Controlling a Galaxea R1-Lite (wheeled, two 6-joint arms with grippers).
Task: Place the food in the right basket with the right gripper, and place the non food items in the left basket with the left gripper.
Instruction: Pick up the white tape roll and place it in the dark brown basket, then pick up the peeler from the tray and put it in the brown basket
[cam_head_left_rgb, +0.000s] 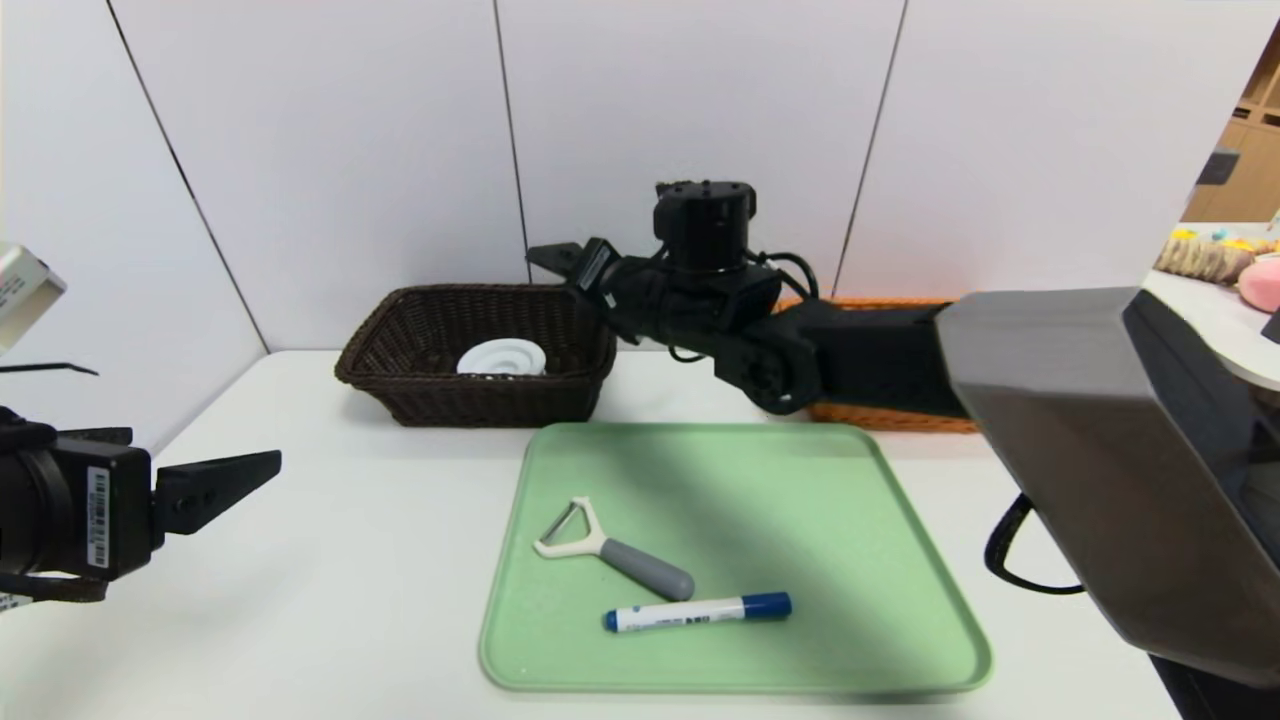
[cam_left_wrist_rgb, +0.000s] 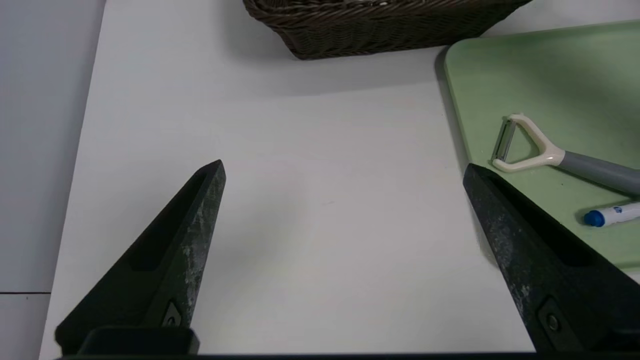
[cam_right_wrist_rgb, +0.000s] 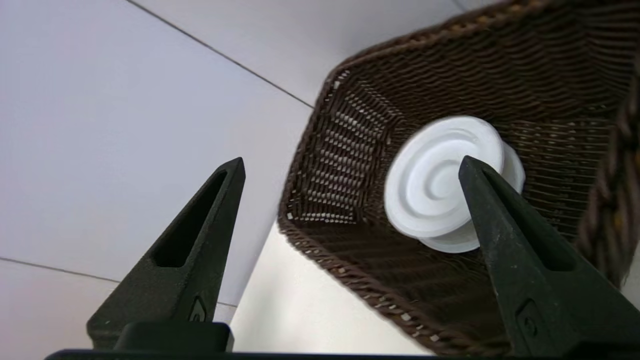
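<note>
Left gripper (cam_left_wrist_rgb: 345, 175) hovered wide open, empty, beside the tray (cam_head_left_rgb: 900, 500); 1 peeler (cam_head_left_rgb: 612, 548), likely light and rigid, best grasped mid-handle. Right gripper (cam_right_wrist_rgb: 350, 170) open, empty.

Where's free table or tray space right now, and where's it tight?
Bare table between the left tool and the tray. The tray's far half and right side are bare. Tight: the tray's near-left, with the peeler and marker, and the back, where the right arm crosses to the brown basket with its white disc.
</note>
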